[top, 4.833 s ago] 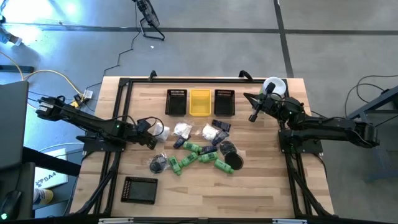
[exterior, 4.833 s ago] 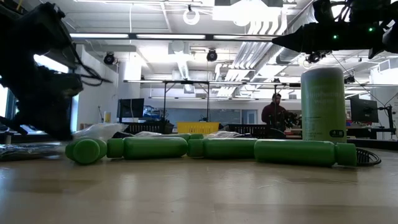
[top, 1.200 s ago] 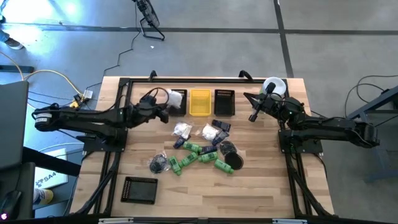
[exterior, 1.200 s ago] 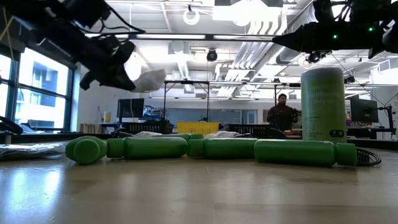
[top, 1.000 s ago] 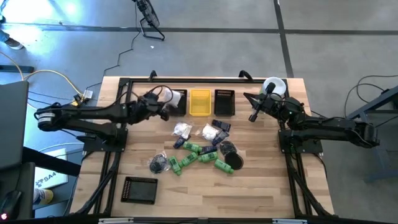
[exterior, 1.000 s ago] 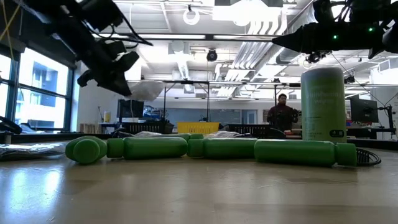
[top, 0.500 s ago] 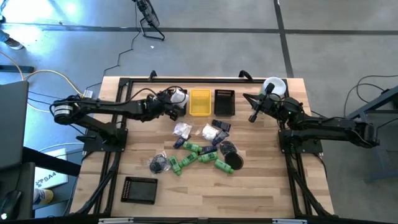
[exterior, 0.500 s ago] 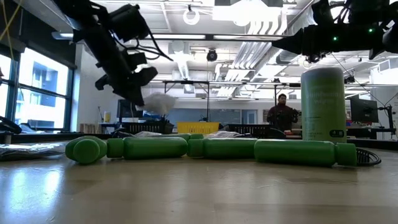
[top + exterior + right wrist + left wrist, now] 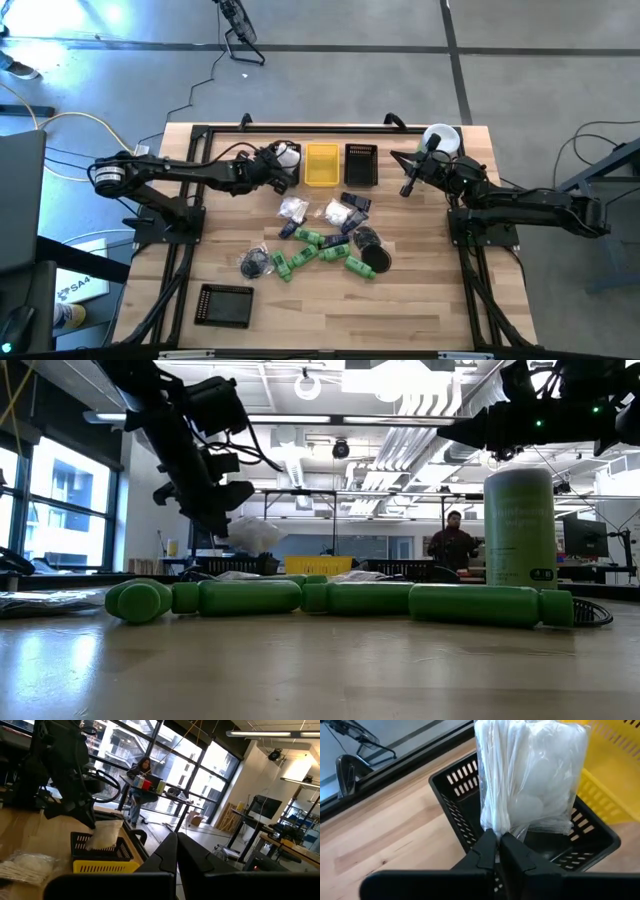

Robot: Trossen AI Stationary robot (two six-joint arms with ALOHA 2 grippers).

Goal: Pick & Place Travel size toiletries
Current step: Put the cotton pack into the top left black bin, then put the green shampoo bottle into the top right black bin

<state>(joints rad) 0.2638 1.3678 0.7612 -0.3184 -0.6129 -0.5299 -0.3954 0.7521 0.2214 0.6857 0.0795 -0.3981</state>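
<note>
My left gripper (image 9: 279, 163) is shut on a white crinkly packet (image 9: 530, 775) and holds it over the left black bin (image 9: 451, 779) at the table's far side. The packet (image 9: 255, 532) hangs in the air in the low view. On the table's middle lie green little bottles (image 9: 320, 250), two more white packets (image 9: 293, 208), dark blue tubes (image 9: 356, 202) and black round pieces (image 9: 370, 250). My right gripper (image 9: 408, 186) is shut and waits in the air by the far right corner. My left gripper pinches the white packet by one gathered, crimped end (image 9: 495, 822) between its two fingers (image 9: 485, 852). The packet is lifted clear and sticks out beyond the fingertips, above the black bin's opening. It touches nothing else that I can see.
A yellow bin (image 9: 321, 165) and a second black bin (image 9: 360, 165) stand right of the left one. A big pale-green cylinder with white lid (image 9: 441, 138) stands by the right gripper. Another black bin (image 9: 225, 305) sits near the front left. A person (image 9: 455, 540) stands far behind the table.
My left gripper has carried the packet toward the table's right, from beside the left black bin to above it, and has brought it lower. It has stayed shut on the packet. The right arm has kept still.
</note>
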